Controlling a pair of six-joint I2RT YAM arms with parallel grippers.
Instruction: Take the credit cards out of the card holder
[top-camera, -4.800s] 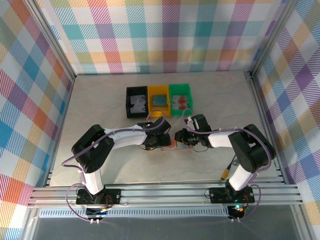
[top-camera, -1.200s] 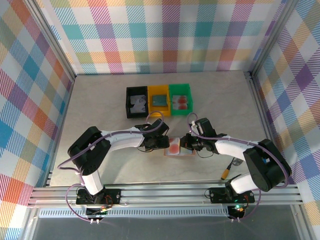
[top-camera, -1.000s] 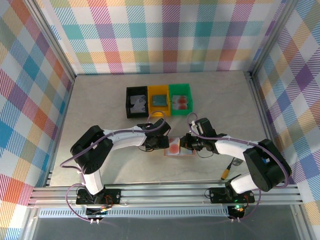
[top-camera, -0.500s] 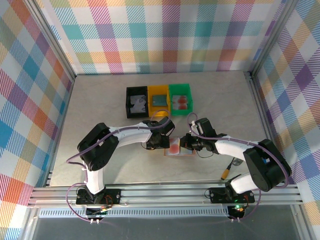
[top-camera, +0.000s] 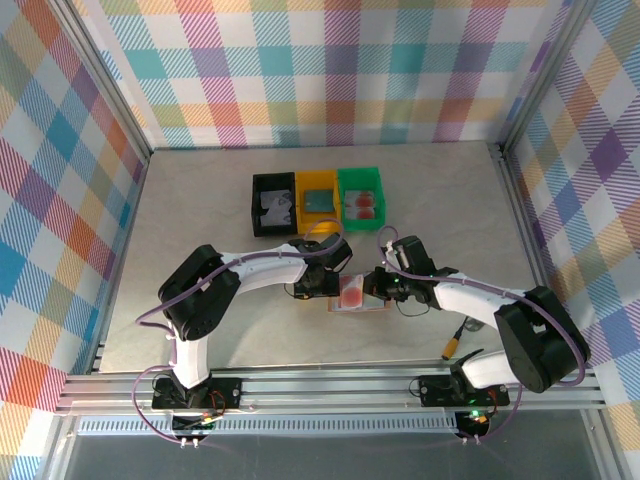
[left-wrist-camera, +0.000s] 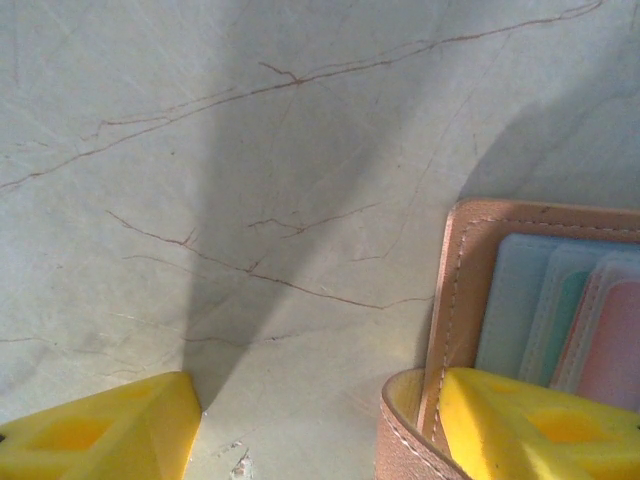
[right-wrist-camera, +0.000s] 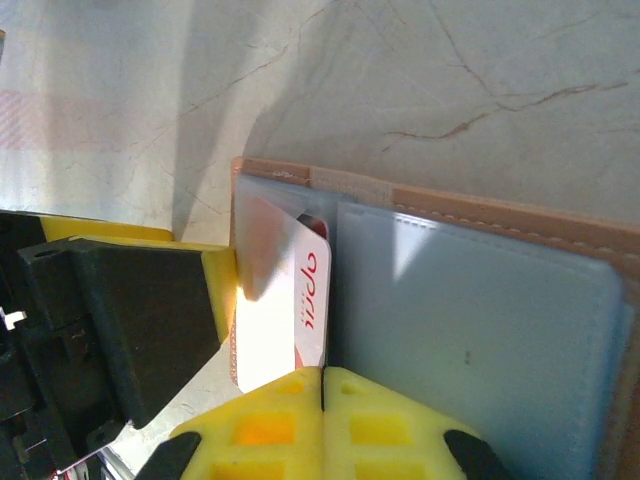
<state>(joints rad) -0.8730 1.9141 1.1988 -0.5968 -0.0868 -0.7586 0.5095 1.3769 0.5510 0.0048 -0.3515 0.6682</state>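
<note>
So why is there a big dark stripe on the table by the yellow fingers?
Left wrist view: it's a soft shadow lying across the table, and the left gripper's fingers look blurry, too close to the lens. Right wrist view: a bright patch washes out part of the credit card, and the card holder pocket shines pale.

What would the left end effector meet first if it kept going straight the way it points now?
Probably the card holder: one finger of the left end effector sits over its leather edge, while the other faces bare table. Depth is unclear.
</note>
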